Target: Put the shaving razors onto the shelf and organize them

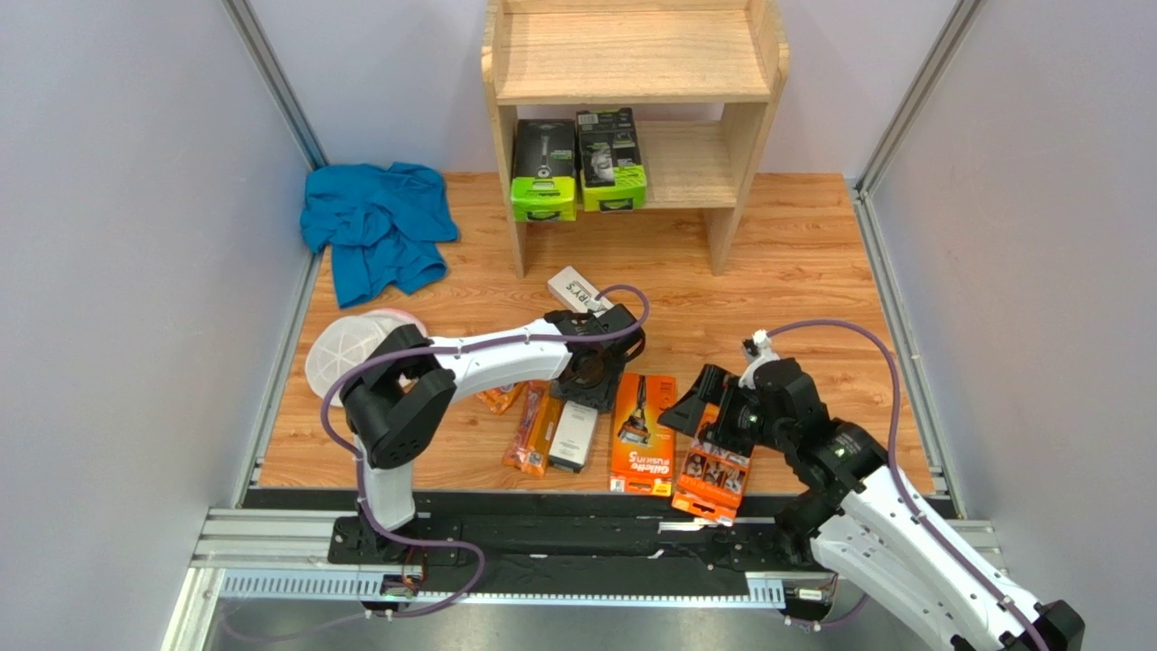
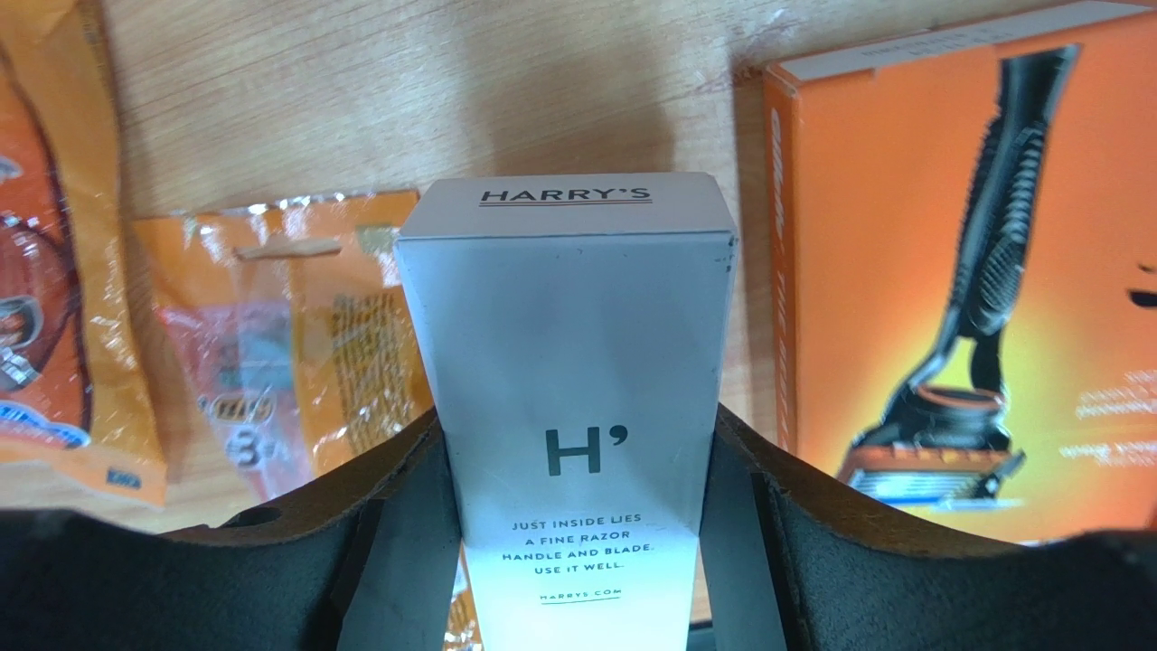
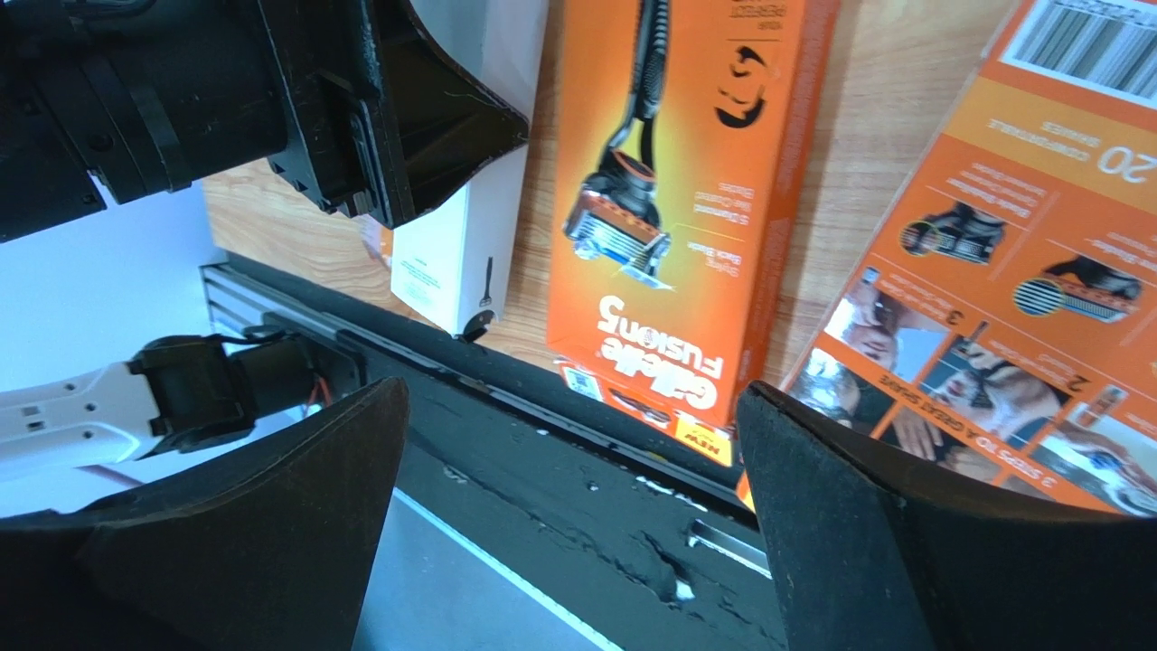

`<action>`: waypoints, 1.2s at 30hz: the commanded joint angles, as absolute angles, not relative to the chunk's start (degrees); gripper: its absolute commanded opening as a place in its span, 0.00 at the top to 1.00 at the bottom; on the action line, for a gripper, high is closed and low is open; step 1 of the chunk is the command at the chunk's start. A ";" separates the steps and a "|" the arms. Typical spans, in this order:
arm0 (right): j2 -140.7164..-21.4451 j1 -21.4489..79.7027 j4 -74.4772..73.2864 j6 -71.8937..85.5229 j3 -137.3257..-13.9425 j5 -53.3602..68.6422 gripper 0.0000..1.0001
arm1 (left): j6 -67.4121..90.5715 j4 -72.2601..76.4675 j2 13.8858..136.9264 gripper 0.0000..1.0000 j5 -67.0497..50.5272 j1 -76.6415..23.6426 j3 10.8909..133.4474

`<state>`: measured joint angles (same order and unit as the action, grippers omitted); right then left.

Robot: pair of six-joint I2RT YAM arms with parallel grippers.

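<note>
Left hand (image 2: 576,543) clamps HARRY'S box (image 2: 571,339) between blister pack (image 2: 279,346) and orange box (image 2: 951,271).

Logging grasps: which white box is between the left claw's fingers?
The near white box, beside the flat orange box; the other white box lies by the shelf.

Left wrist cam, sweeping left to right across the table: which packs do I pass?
orange pack cut off at the left edge → small orange blister pack → white HARRY'S box → flat orange razor box
</note>
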<state>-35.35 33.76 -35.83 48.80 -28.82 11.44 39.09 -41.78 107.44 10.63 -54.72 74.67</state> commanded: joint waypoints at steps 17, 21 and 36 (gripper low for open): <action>-40.61 55.97 -17.15 54.58 -33.84 -8.85 0.06 | 44.20 -36.83 86.84 1.00 -4.65 -47.20 73.56; -43.41 61.16 -10.39 54.76 -34.71 -11.51 0.08 | 45.44 -35.51 85.08 1.00 -6.15 -46.67 73.65; -55.47 64.34 -8.35 57.30 -39.64 -16.87 0.31 | 46.58 -33.67 81.57 1.00 -9.57 -46.06 72.42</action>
<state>-57.01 64.12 -10.61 55.31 -37.98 -12.19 45.12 -36.56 85.49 -7.16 -46.44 72.77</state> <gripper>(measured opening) 0.736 0.644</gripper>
